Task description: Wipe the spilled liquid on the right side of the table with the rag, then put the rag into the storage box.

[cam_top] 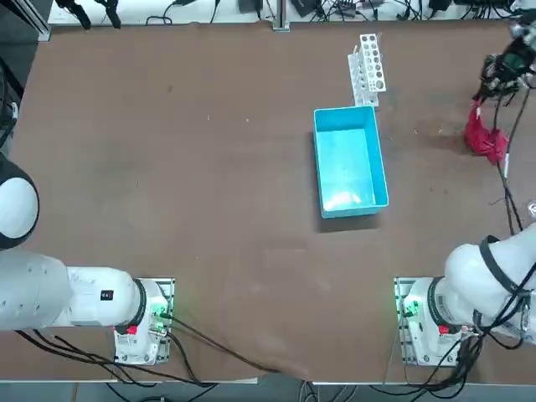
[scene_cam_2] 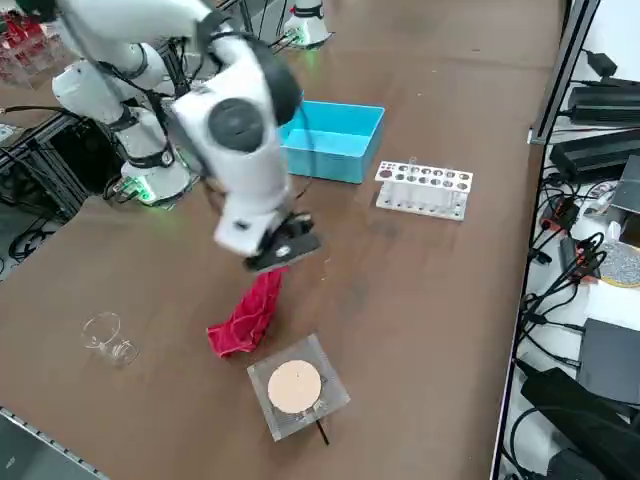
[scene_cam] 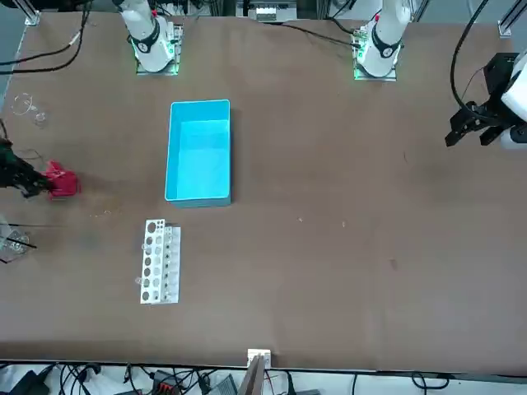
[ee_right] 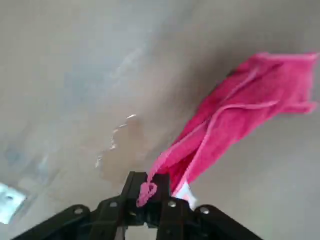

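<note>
At the bin [cam_top: 349, 206]: the rag is not in it; that final step is left.
Spill [ee_right: 119, 142]: on the counter [cam_top: 243, 285], right of the bin; a wet patch with glinting edges shows, so wiping looks unfinished.
Tool [ee_right: 159, 182]: right of the bin, past the spill, fingers closed on one end of the rag.
Rag [ee_right: 240, 110]: right of the bin, hanging from the tool; picked up, but whether its loose end touches the counter I cannot tell.
Rack [cam_top: 367, 71]: just beyond the bin, no part in the job.
</note>
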